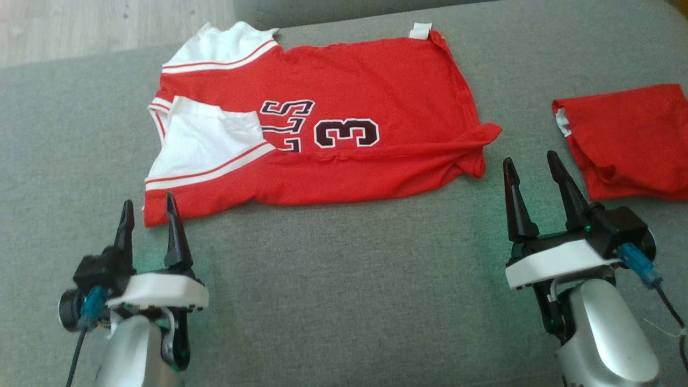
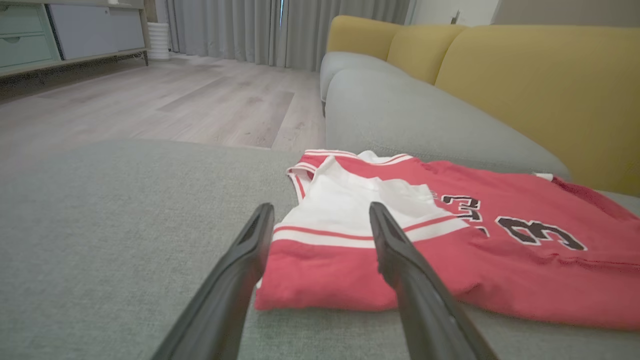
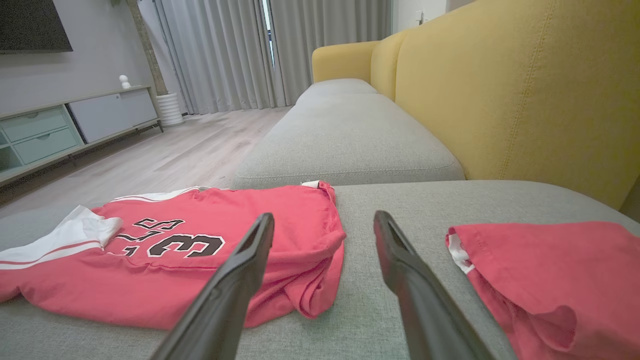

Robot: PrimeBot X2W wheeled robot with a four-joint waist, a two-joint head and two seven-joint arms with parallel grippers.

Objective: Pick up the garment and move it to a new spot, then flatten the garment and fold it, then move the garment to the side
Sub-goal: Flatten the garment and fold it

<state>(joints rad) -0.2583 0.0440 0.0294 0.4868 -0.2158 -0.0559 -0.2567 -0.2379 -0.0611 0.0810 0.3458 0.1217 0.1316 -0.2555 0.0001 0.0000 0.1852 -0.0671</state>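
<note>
1. Both grippers hover empty over a grey sofa seat (image 1: 322,301). The left gripper (image 1: 149,200) and the right gripper (image 1: 530,158) each have their two dark fingers spread wide, touching nothing.
2. The garment (image 1: 333,134), a red jersey with white sleeves and a dark number 3, lies flat just beyond both sets of fingertips. Its near shoulder corner sits directly ahead of the left gripper. Its bunched hem corner is ahead of the right gripper, towards that gripper's inner side.
3. It looks light, thin and limp. It would probably sag, drag on the upholstery and let stacked layers slide apart.
4. The best holds are likely the two near corners, one per gripper, pinching every layer at the edge.
5. A white sleeve, folded inward, covers part of the lettering, so the word is unreadable.
6. A second red cloth (image 1: 629,140) lies just off the right gripper's outer side and is cut off by the head view's edge. I cannot tell what it is.
</note>
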